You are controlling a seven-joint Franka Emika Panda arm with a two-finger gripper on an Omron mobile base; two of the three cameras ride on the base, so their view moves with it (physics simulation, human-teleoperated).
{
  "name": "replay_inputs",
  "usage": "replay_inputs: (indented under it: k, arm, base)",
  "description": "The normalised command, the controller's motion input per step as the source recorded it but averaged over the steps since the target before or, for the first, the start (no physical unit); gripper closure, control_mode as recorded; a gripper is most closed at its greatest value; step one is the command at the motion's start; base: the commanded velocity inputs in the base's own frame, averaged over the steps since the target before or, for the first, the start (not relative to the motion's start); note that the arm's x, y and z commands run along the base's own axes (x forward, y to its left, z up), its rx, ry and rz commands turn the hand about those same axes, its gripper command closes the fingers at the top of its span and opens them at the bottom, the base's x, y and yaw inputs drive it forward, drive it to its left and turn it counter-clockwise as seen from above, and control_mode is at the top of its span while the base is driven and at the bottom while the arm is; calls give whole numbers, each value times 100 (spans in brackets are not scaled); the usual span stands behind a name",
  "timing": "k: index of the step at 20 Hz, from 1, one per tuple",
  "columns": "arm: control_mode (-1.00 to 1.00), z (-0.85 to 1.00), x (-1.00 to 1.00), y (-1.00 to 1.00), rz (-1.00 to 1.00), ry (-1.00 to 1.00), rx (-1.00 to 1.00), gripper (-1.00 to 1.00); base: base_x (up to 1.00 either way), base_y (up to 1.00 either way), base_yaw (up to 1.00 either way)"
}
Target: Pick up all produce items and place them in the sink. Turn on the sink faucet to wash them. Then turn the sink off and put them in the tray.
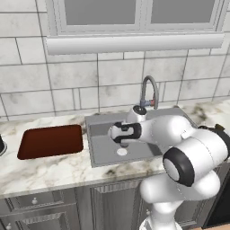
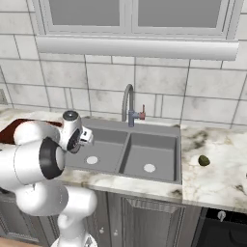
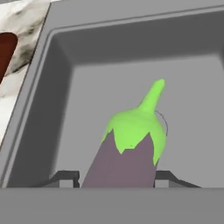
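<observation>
while your tool (image 3: 118, 181) sits clamped on the eggplant (image 3: 127, 153) over the sink (image 3: 57, 87), trust its firm, smooth, light body; grip mid-body, not the stem.

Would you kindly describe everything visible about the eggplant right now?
The eggplant has a dull purple, smooth body and a bright green jagged cap that tapers into a pointed stem. It sits between the gripper fingertips, stem end pointing away from the hand, held over the left basin of the grey sink. Its lower body is hidden, and nothing else touches it.
</observation>
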Motion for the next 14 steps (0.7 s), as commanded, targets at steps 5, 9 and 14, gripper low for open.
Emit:
replay_inputs:
  k: [5, 9, 14]
  arm:
    - [-100, -23, 21, 0, -10, 2, -19, 100]
    - [-100, -25, 8, 0, -6, 0, -13, 100]
    - [-100, -21, 4, -6, -1, 5, -2, 100]
  base:
    - [0, 0, 0]
    - [0, 0, 0]
    - [0, 0, 0]
